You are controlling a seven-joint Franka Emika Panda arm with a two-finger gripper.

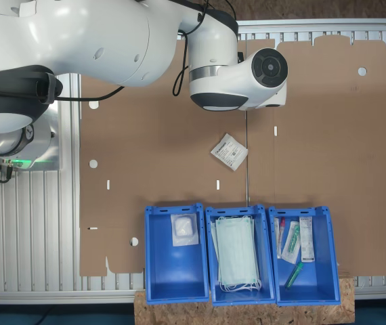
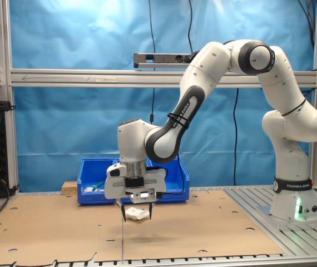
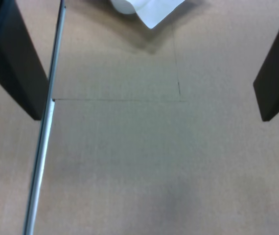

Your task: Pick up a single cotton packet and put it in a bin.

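The cotton packet (image 1: 229, 151), a small white square with grey print, lies flat on the brown cardboard in the middle of the table. In the second exterior view my gripper (image 2: 137, 217) hangs open just above the cardboard, and the packet (image 2: 139, 213) shows in the gap behind its fingers. In the wrist view the two dark fingers (image 3: 13, 63) stand wide apart over bare cardboard, and only a white corner of the packet (image 3: 150, 11) shows beyond them, untouched. The bin (image 1: 173, 274) at the first exterior view's left holds one plain white packet (image 1: 184, 229).
Two more blue bins stand in the same row, one with pale green masks (image 1: 237, 252) and one with tubes and long packets (image 1: 299, 240). A thin metal strip (image 3: 45, 132) runs along a cardboard seam under the gripper. The arm's base (image 2: 292, 194) stands on the slatted aluminium table.
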